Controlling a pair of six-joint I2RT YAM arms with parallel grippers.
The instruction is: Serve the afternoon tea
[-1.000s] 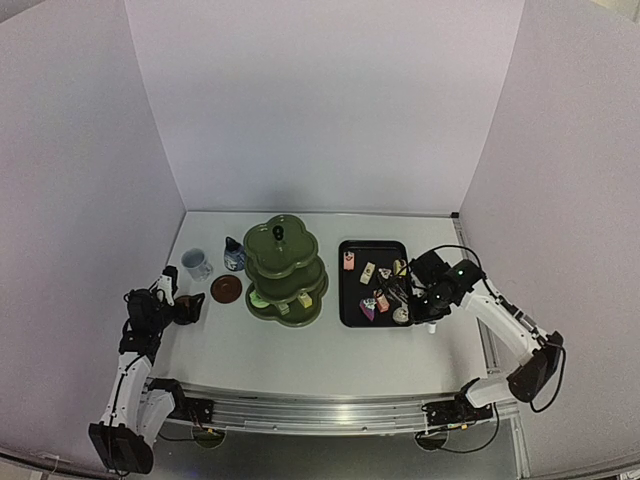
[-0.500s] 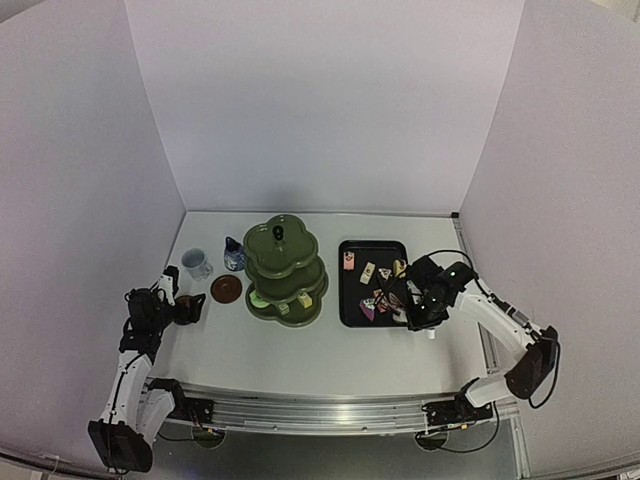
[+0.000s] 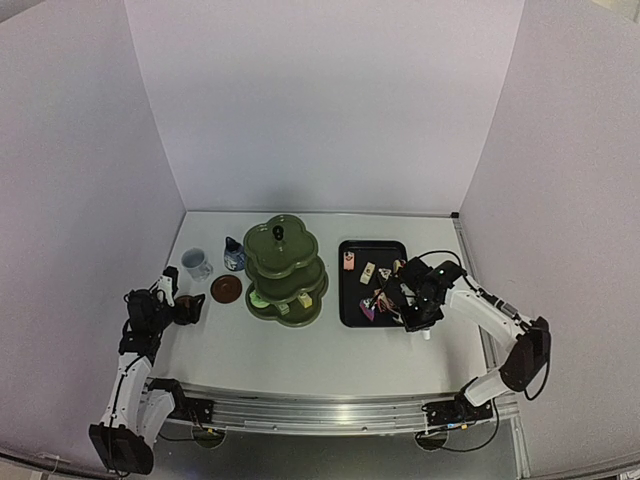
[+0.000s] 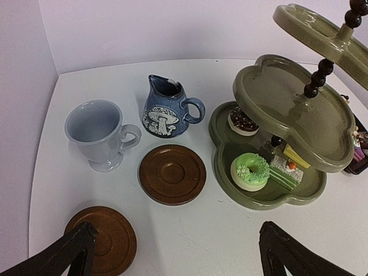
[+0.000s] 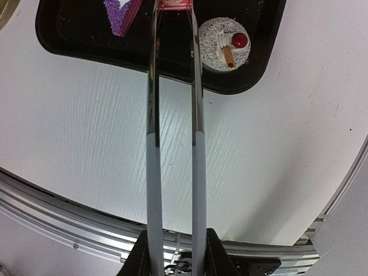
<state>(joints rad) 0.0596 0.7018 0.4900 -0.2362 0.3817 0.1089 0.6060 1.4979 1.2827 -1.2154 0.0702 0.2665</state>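
The dark green three-tier stand (image 3: 283, 270) holds a green doughnut cake (image 4: 250, 171), a chocolate one (image 4: 242, 121) and a slice (image 4: 286, 169) on its bottom tier. The white mug (image 4: 98, 135), blue-and-white pot (image 4: 167, 115) and one brown coaster (image 4: 172, 173) stand to its left. My left gripper (image 4: 178, 241) is open beside the second coaster (image 4: 106, 238). My right gripper (image 5: 175, 253) is shut on metal tongs (image 5: 172, 115). Their tips pinch a pink-red cake (image 5: 174, 3) over the tray, between a purple cake (image 5: 122, 8) and a white cherry cake (image 5: 224, 43).
The black tray (image 3: 347, 300) right of the stand carries several small cakes. White walls close in the table on three sides. A metal rail (image 5: 69, 230) runs along the near edge below the right wrist.
My right arm has swung left over the tray's front part, and the tongs' arms have squeezed closer together on the pink-red cake. The left arm has not moved.
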